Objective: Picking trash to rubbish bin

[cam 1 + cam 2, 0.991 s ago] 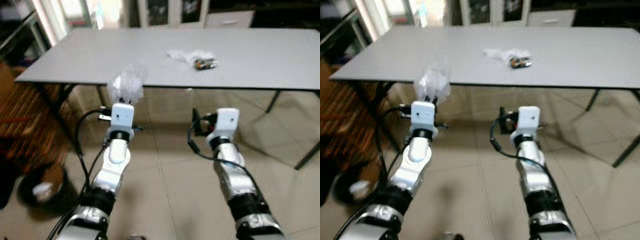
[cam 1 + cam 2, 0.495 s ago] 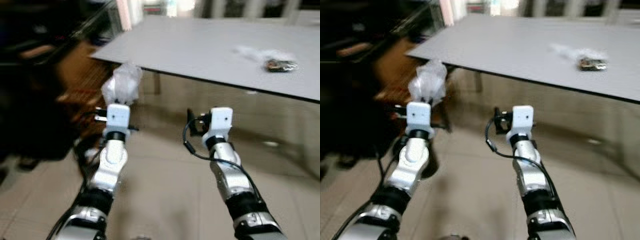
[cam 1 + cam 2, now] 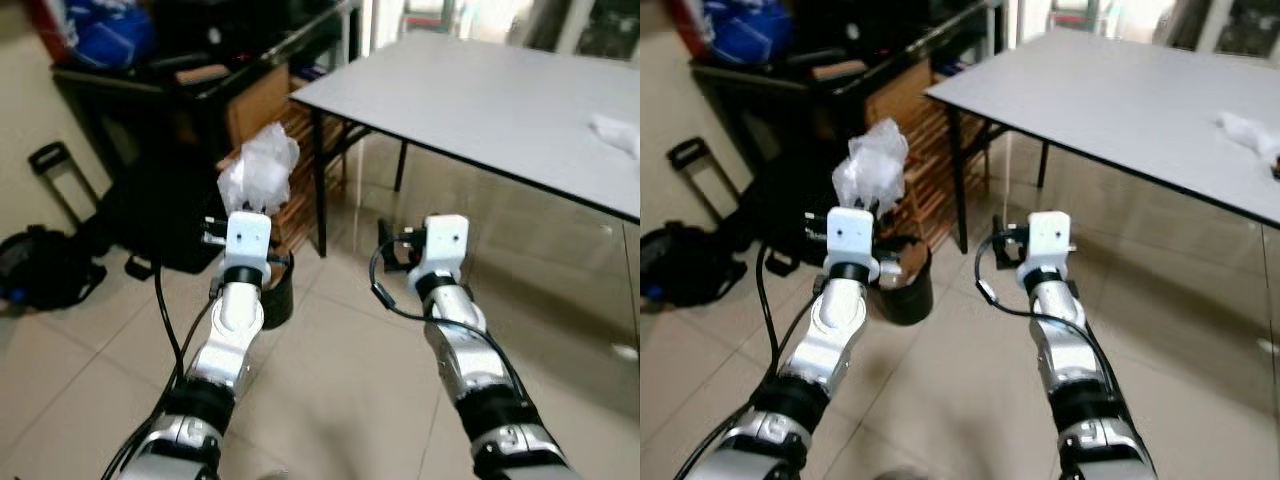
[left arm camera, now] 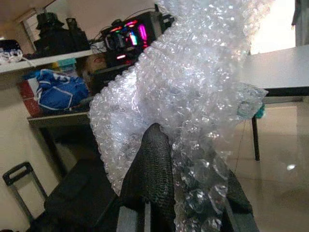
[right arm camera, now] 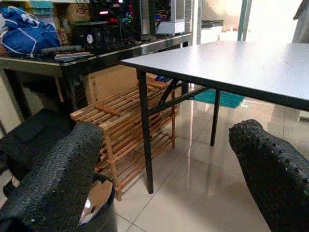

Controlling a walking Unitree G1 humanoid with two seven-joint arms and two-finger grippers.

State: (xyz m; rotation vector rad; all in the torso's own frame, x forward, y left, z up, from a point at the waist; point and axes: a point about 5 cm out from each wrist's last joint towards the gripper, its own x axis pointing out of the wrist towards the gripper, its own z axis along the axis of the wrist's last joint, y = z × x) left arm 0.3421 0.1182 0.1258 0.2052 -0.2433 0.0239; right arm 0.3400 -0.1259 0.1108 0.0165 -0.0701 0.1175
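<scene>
Left gripper (image 3: 252,203), centre-left of frame, clamped on bubble wrap wad (image 3: 259,172), held short of black rubbish bin (image 3: 902,280) on floor. Right gripper (image 5: 159,169) spread, empty. Pick-up judged done; drop pending. More trash (image 3: 1248,130) left on grey table (image 3: 1120,95), upper right.

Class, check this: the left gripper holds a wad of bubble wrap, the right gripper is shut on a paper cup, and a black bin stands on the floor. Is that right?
Not quite. The right gripper is open and empty, as the right wrist view shows. The left gripper does hold the bubble wrap, and the black bin stands on the floor.
</scene>
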